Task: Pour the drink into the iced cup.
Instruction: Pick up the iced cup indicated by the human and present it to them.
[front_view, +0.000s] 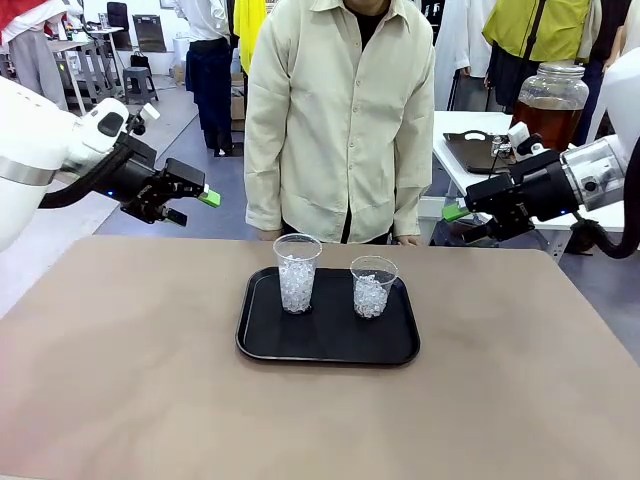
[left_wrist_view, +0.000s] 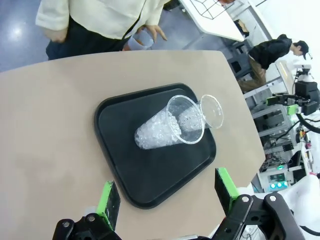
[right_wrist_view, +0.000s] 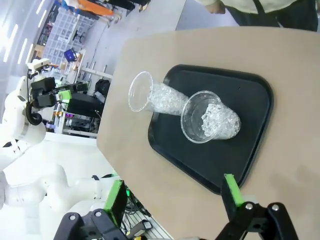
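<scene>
Both arms hang above the table, one on each side of the tray (front_view: 325, 340). The left gripper (front_view: 192, 207) and right gripper (front_view: 462, 222) each have their fingers spread wide, holding nothing. On the tray stand two iced cups, the taller cup (front_view: 297, 272) and the shorter cup (front_view: 373, 287), close but not touching. The drink (front_view: 545, 125) is well beyond the tray, back right, inside a big glass jar (front_view: 548, 100) on another table. That jar looks heavy, slick and breakable, likely too wide for one grip, so I'd support it low and tip slowly. The cups look like thin plastic, so squeeze gently, mid-wall. The front view takes in the jar. The wrist views look down the cup mouths, where the ice stops short of both rims.
</scene>
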